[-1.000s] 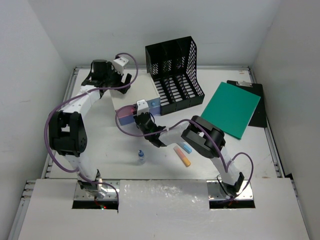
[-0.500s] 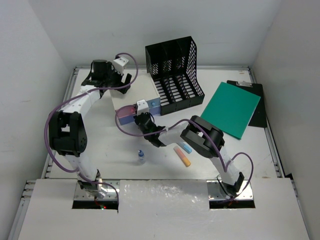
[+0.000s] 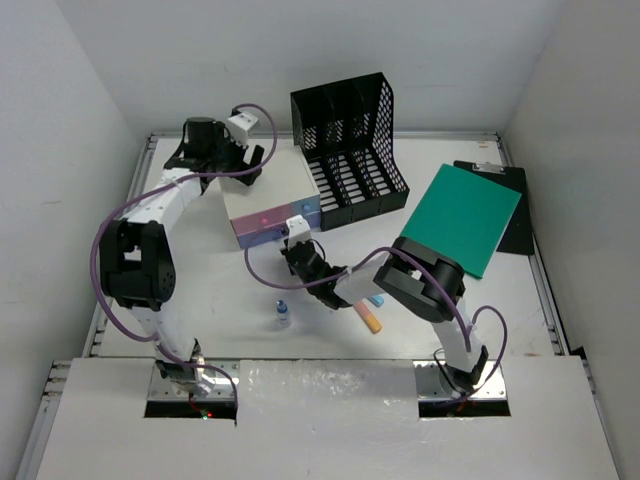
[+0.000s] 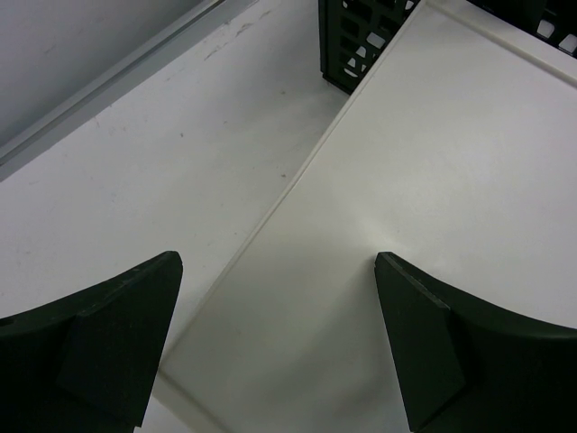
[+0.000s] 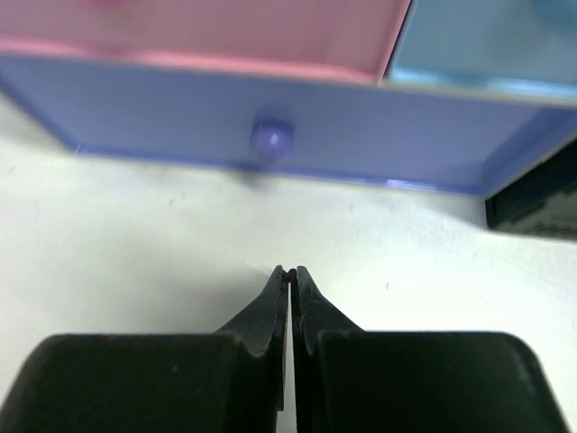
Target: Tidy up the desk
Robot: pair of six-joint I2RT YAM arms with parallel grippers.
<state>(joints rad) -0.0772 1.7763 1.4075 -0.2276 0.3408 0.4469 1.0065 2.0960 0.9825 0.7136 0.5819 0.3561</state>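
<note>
The desk (image 3: 200, 290) is the white tabletop under both arms. On it stands a small white-topped drawer box (image 3: 268, 190) with a pink drawer (image 5: 207, 27), a blue one (image 5: 487, 41) and a purple one with a round knob (image 5: 270, 139). My right gripper (image 3: 293, 243) is low over the desk just in front of that box. In the right wrist view the right gripper (image 5: 290, 271) is shut with nothing in it, a short way back from the knob. My left gripper (image 3: 248, 165) hovers open over the box's back left edge, and the left wrist view shows the same gripper (image 4: 279, 334) with nothing between its fingers.
A black mesh file organizer (image 3: 350, 140) stands right of the box. A green folder (image 3: 462, 215) lies on a black clipboard (image 3: 512, 215) at the right. A small bottle (image 3: 284, 315), an orange marker (image 3: 366, 314) and a blue marker (image 3: 375, 298) lie in front.
The right gripper has closed its jaws and drawn back a little from the drawer box toward the near right. The left arm has stayed where it was.
</note>
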